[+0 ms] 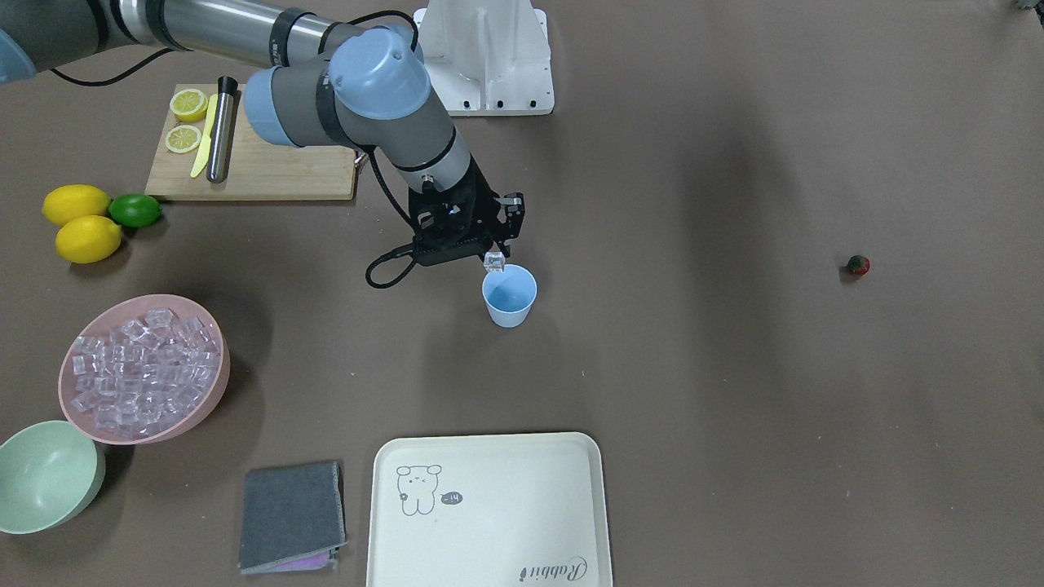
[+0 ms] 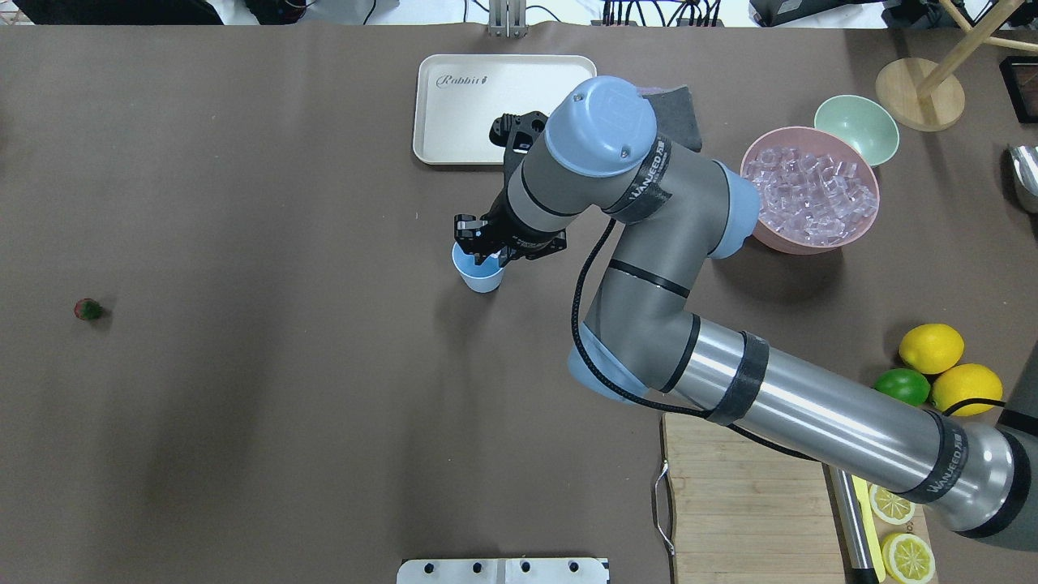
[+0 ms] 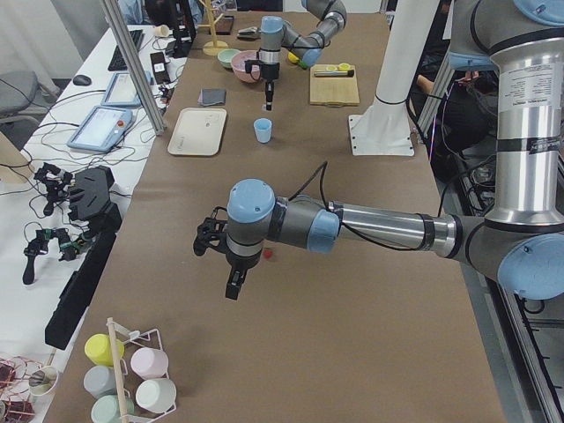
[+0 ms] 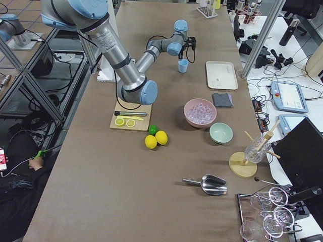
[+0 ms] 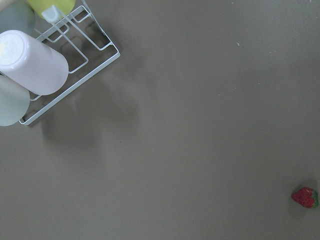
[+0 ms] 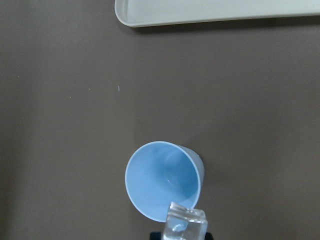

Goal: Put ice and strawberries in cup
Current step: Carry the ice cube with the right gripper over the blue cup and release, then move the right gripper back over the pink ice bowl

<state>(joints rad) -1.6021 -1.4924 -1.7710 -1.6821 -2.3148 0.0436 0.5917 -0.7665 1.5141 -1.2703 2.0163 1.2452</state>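
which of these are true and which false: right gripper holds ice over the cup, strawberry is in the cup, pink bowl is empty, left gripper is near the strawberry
The right gripper holds an ice cube over the cup: true.
The strawberry is in the cup: false, it lies on the bare table, far from the cup.
The pink bowl is empty: false, it is full of ice cubes.
The left gripper hangs near the strawberry: true.
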